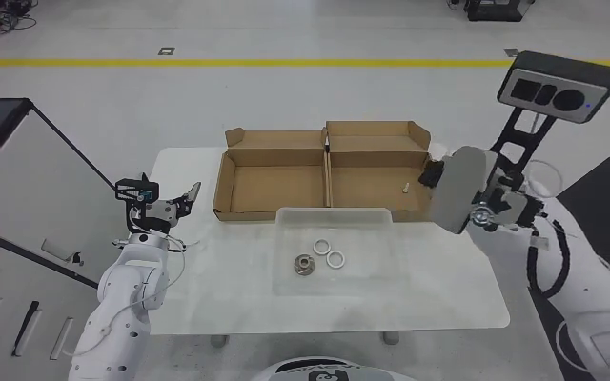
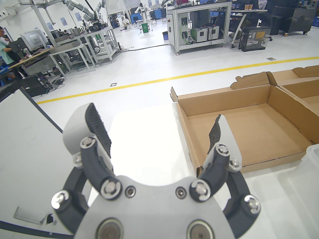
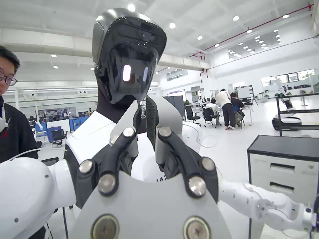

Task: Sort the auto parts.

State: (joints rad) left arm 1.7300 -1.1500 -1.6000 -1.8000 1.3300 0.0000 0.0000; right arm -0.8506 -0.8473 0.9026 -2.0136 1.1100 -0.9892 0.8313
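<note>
Right gripper [image 3: 146, 109], closed on a small metal part [image 3: 142, 111], sits by the outer wall of the r. cardboard box [image 1: 372, 181], in which one small white piece [image 1: 405, 187] lies. L. gripper [image 2: 155, 114] is open & empty near the table's [image 1: 191, 305] left edge, beside the l. box [image 1: 272, 189]. Clear tray [image 1: 286, 281] in front holds a gear-like part [image 1: 303, 264] & two white rings [image 1: 323, 247]. We judge the step as placing: we'd centre over the box floor, clear of the flaps, go low, then open, so the part can't bounce out

Top, left wrist share cardboard box [image 1: 272, 189]
</note>
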